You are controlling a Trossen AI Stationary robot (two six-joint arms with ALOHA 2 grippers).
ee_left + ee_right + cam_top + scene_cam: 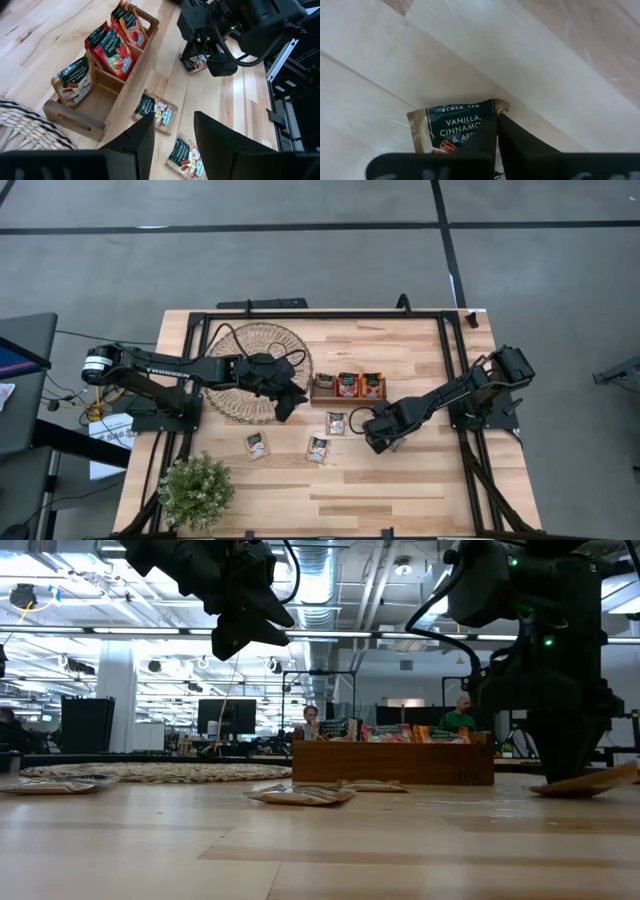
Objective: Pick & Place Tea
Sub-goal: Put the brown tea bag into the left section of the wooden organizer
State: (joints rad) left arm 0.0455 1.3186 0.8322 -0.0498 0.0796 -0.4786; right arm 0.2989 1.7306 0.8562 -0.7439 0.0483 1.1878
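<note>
The right hand [378, 442] is down at the surface [400, 490], its fingers pinched together on a flat paper tea sachet [460, 127]. From overhead the hand hides that sachet almost entirely. The right wrist view shows only its upper part, a dark label reading vanilla and cinnamon, the lower half cut off behind the fingers [520, 140]. In the low view one edge of it shows tilted up off the wood. Three more pale sachets lie flat on the light planks in front of the tray: one [336, 423] just beside the right hand, another [318, 448] nearer the front edge, and a third [257, 446] further left. The wooden tray [347, 394], rectangular with dividers, holds upright sachets, one pale and the others red; the left wrist view alone makes their print legible. The left hand [290, 402] hangs above the surface between the round woven mat [235, 370] and the tray, fingers parted and empty. A potted plant [195, 490] stands at the front left corner.
</note>
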